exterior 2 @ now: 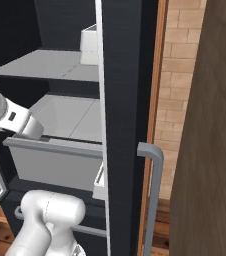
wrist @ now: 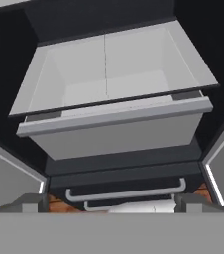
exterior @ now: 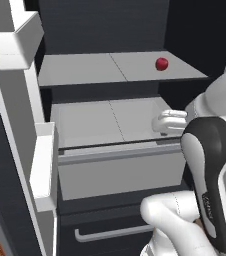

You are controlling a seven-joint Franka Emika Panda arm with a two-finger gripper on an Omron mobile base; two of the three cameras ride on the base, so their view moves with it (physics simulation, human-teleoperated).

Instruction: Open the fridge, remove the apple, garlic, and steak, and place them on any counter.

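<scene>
The fridge (exterior: 105, 30) stands open across the frame, its pale crisper bin (wrist: 109, 124) filling the centre of my hand view. My gripper (wrist: 111, 201) at the bottom edge is spread wide, grasping nothing. The apple (exterior: 161, 64) sits upper right on the shelf (exterior: 85, 70)

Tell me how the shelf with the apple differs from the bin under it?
The shelf is a flat grey slab carrying a small red apple; the bin is a deep white box with walls, and nothing shows inside it. The shelf sits higher and further back; the bin juts forward. Both are pale and inside the fridge.
</scene>
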